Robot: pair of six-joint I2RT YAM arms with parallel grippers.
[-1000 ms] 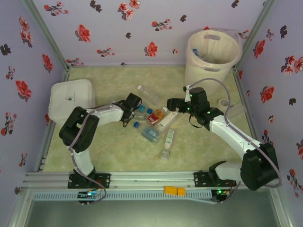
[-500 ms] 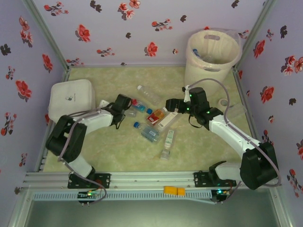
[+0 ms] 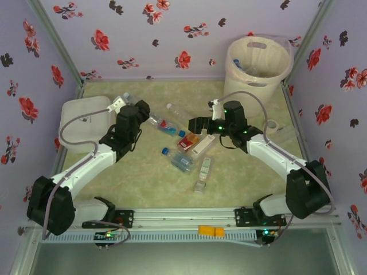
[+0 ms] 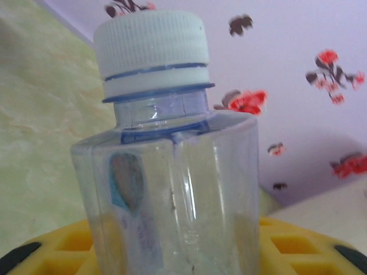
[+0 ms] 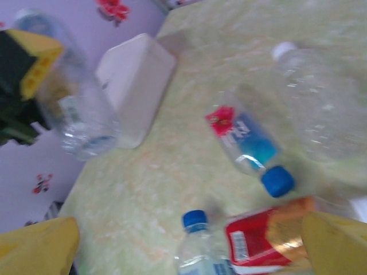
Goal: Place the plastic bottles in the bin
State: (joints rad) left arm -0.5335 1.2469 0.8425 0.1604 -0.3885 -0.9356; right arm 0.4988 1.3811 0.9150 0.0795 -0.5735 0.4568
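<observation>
most of the job left, by the look of it. inside the bin (image 3: 243, 94) at 1 o'clock, at least one blue-capped bottle (image 3: 237, 62) against the liner; impossible to count more. clamped in the left jaws, up near 10 o'clock beside the white box (image 3: 83, 123): a clear white-capped bottle (image 4: 172, 172), well apart from the bin. right jaws spread wide and holding nothing, high over the cluster at the middle of the worktop (image 3: 143, 183). lying there: a red-labelled bottle (image 5: 243, 137), an orange-red bottle (image 3: 191, 140), a white-labelled bottle (image 3: 202, 146), several clear ones trailing toward 6 o'clock. roughly six to carry over, plus the one in hand.
</observation>
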